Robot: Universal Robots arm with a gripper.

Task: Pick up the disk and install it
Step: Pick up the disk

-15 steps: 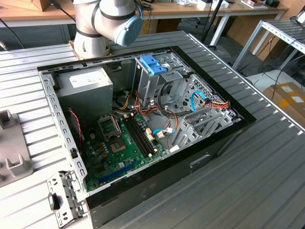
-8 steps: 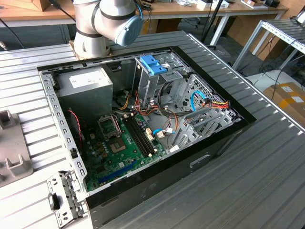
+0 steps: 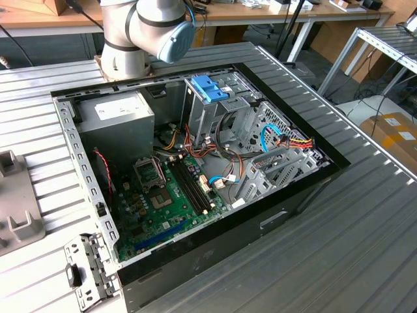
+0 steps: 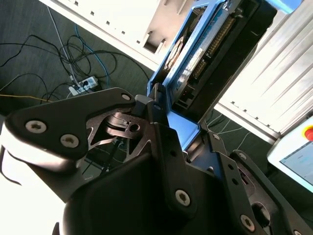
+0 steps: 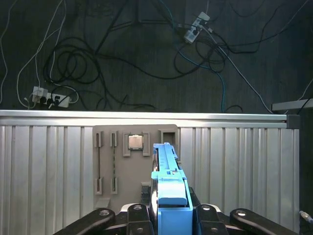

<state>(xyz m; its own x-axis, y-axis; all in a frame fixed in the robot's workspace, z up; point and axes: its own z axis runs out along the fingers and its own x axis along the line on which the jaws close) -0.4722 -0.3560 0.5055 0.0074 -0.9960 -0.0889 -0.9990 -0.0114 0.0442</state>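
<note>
The disk (image 5: 169,183) stands on edge between my fingers in the first wrist view, its light-blue carrier frame and blue end tab facing the camera. In the second wrist view the disk (image 4: 210,54) shows its dark metal body and connector side, reaching out from the black gripper (image 4: 164,125). The gripper (image 5: 169,215) is shut on the disk and holds it in the air above the ribbed metal table (image 5: 49,166), over a grey fixture plate (image 5: 105,161).
An open computer case (image 3: 306,189) lies on the table, with its motherboard, power supply and an upright metal drive cage (image 3: 218,114) topped by a blue bracket (image 3: 210,88). The arm's base (image 3: 127,49) stands behind the case. Cables and power strips (image 5: 49,95) lie on the floor beyond the table edge.
</note>
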